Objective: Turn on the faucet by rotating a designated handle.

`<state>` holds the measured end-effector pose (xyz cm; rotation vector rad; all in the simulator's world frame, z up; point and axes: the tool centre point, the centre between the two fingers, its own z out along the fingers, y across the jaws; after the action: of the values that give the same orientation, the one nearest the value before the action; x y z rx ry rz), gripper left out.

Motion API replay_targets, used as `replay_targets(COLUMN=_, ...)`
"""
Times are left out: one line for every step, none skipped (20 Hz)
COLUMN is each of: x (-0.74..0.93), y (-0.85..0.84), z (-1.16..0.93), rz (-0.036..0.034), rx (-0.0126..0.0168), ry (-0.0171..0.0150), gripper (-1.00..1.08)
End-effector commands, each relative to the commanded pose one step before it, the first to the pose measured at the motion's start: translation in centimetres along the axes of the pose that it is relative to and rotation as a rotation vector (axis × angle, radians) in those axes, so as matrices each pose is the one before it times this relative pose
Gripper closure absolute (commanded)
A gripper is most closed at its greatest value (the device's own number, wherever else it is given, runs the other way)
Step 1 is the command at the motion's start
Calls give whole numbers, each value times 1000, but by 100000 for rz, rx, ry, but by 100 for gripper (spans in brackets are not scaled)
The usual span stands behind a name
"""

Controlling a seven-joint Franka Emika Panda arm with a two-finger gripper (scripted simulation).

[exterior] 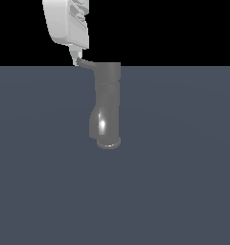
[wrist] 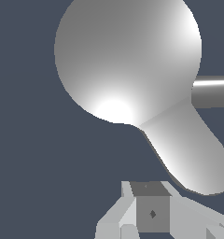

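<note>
Your gripper (exterior: pixel 77 58) hangs just above the outer end of the handle (exterior: pixel 86 63), on the side of the faucet (exterior: pixel 107 103) toward the exterior view's left. The white fingers point down and their tips seem to touch the lever's tip, or to be just beside it; whether they are spread or pressed together you cannot tell, because the exterior view shows them only from the side and the wrist view shows only blocky finger parts (wrist: pixel 151 212) at the picture's edge. The handle itself is a short grey lever that sticks out sideways from the wider cap section at the top of the faucet. The faucet is a glossy grey column that stands on the dark blue-grey floor (exterior: pixel 184 182), with a rounded rim at its lower end and a bright highlight on its body. In the wrist view the faucet's round top (wrist: pixel 128 56) fills the upper middle of the picture. By my judgement, you are at the contact step, and the turning is not yet done. The next move calls for a sideways push on the lever's tip along an arc around the faucet's axis, keeping the fingers low enough that they do not slip over the lever.
</note>
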<state>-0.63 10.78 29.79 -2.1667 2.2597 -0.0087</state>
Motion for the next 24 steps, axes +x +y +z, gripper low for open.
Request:
replay_targets(x=741, y=924, z=1, rz=548, rx=-641, ry=353, gripper=108)
replay_targets(x=148, y=311, z=-19, rz=0, rx=0, ry=0, gripper=108)
replay_targets(x=149, y=292, z=19, rz=4, rx=-69, ry=6, gripper=108)
replay_targets(x=149, y=314, z=-19, rz=0, rx=0, ry=0, gripper=108)
replay_targets(x=150, y=294, z=18, rz=4, rx=-69, ry=7, gripper=108)
replay_targets(x=151, y=316, z=-19, rz=0, rx=0, ry=0, gripper=108)
replay_targets(x=152, y=297, z=17, rz=4, rx=-69, ry=7, gripper=108)
replay_targets(x=152, y=319, z=-19, rz=0, rx=0, ry=0, gripper=108)
replay_targets(x=153, y=320, z=-20, rz=0, rx=0, ry=0, gripper=108)
replay_targets(x=154, y=300, z=16, rz=5, rx=-69, ry=7, gripper=108)
replay_targets(x=154, y=322, z=-20, rz=0, rx=0, ry=0, gripper=108)
replay_targets(x=155, y=302, z=16, rz=5, rx=-68, ry=8, gripper=108)
replay_targets(x=155, y=324, z=-20, rz=0, rx=0, ry=0, gripper=108)
replay_targets(x=156, y=304, z=14, rz=6, rx=-68, ry=8, gripper=108)
replay_targets(x=157, y=326, z=-21, rz=0, rx=0, ry=0, gripper=108)
replay_targets(x=158, y=306, z=13, rz=7, rx=-68, ry=9, gripper=108)
replay_targets(x=0, y=0, z=0, rz=0, rx=0, ry=0, gripper=108)
replay_targets(x=-1380, y=-142, z=30, rz=-2236, rx=189, ry=-143, gripper=108)
replay_targets(x=543, y=145, z=-1, rz=153, rx=-17, ry=7, gripper=108)
replay_targets(x=546, y=146, z=-2, rz=153, rx=-17, ry=7, gripper=108)
replay_targets(x=549, y=147, z=-2, rz=153, rx=-17, ry=7, gripper=108)
replay_targets(x=553, y=148, z=-2, rz=153, rx=-16, ry=7, gripper=108)
replay_targets(x=560, y=148, z=-2, rz=161, rx=-17, ry=8, gripper=108)
replay_targets(x=560, y=149, z=-2, rz=153, rx=-16, ry=8, gripper=108)
